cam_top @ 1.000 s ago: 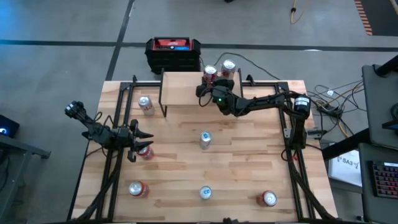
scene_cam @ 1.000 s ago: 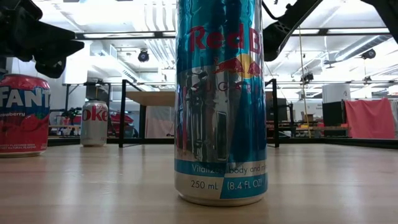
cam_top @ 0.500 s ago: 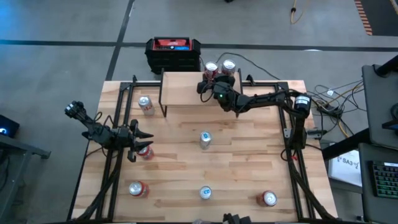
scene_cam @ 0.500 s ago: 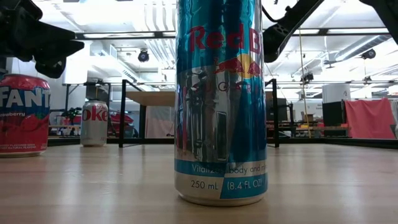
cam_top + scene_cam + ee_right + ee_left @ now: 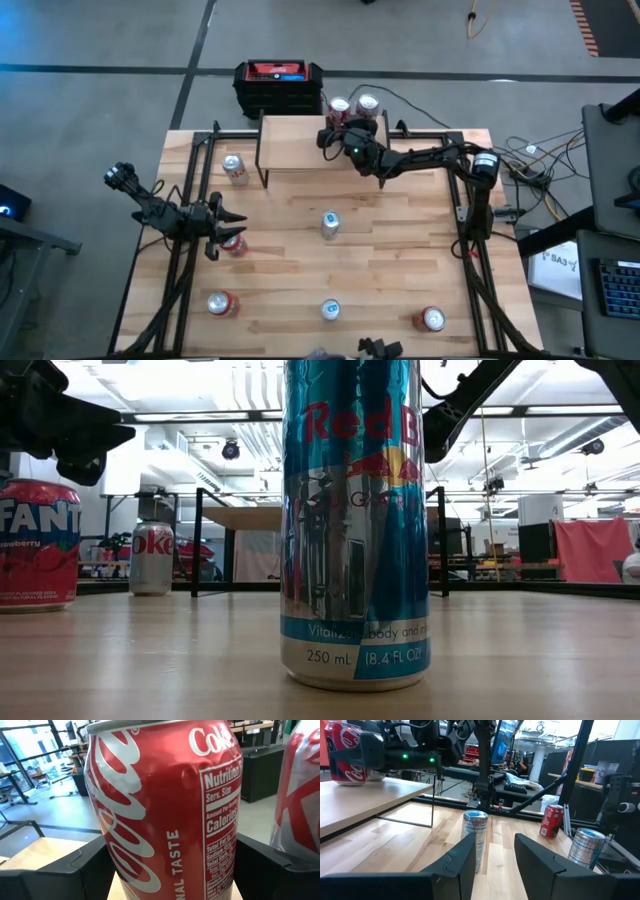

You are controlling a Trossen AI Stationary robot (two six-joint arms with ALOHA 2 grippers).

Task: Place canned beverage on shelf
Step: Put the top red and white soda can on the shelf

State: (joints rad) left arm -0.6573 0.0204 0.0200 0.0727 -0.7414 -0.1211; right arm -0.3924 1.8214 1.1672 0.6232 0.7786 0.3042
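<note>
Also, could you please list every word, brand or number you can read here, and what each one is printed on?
"Red B", "250 mL", "(8.4 FL OZ)": tall blue can.
"FANT": red can.
"oke": silver can.
"Coke", "Nutrition", "Serv. Size", "Calories", "TASTE": red cola can.
Cola can's smaller print: too small to read.
Cans seen from above: unreadable.

two cans (image 5: 339,107) on shelf (image 5: 292,141), right end

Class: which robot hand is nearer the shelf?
Right. The right hand is over the shelf, around a Coke can; the left hand waits far off.
</note>
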